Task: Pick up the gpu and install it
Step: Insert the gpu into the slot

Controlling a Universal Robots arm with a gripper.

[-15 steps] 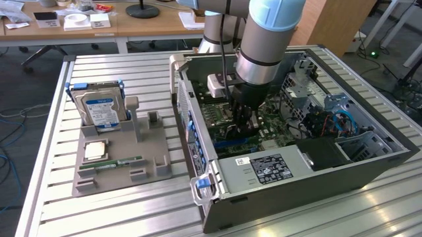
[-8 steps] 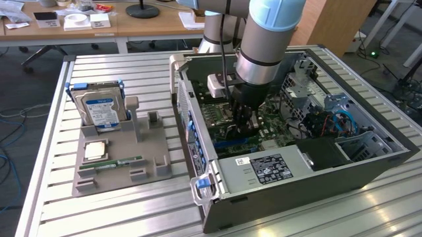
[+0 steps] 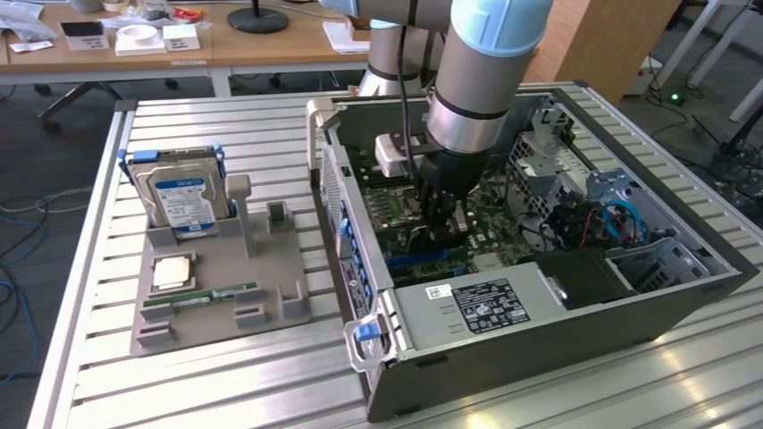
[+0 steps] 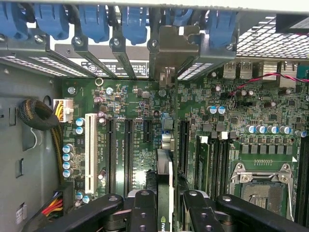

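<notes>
An open computer case (image 3: 537, 357) lies on its side on the slatted metal worktop (image 3: 214, 384). Inside the case sit a green motherboard (image 4: 145, 96) with a white slot (image 4: 90, 152), a processor socket (image 4: 263, 188) and a labelled power supply (image 3: 483, 308). Beside the case, on the exterior view's left, a grey holder (image 3: 280, 268) carries an upright hard drive (image 3: 181, 201), a processor chip (image 3: 173, 271) and a green RAM stick (image 3: 200, 296). Beyond the case stands a wooden desk (image 3: 274, 45).

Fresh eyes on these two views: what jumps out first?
The gripper is down inside the open PC case, mid exterior view. The wrist view has it clamped on the gpu, held edge-on above the green motherboard and its slots. On the exterior view's left, a blue-labelled hard drive stands upright in a grey tray.
</notes>
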